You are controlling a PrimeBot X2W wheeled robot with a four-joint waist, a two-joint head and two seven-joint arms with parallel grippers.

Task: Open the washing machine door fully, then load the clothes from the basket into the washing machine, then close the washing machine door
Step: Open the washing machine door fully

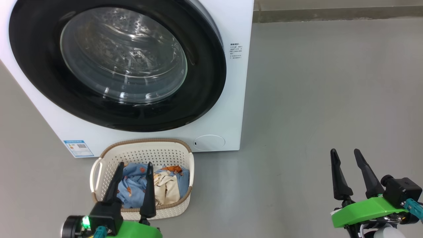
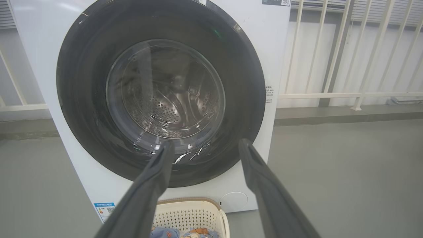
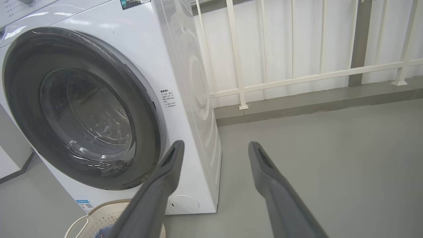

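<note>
Grey floor (image 1: 314, 99): washing machine door (image 1: 115, 62) shut, straight ahead of nearer left gripper (image 1: 135, 163); right gripper (image 1: 345, 151) aside; both wide, empty.

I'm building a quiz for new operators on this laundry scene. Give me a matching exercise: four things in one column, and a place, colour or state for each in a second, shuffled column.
Column A
1. washing machine door
2. basket
3. clothes
4. right gripper

Column B
a. open, over bare floor
b. light blue and cream with orange prints, lying in a container
c. glossy black rim, clear glass centre
d. cream and perforated, on the floor in front of the washing machine

Pairs: 1-c; 2-d; 3-b; 4-a
</note>
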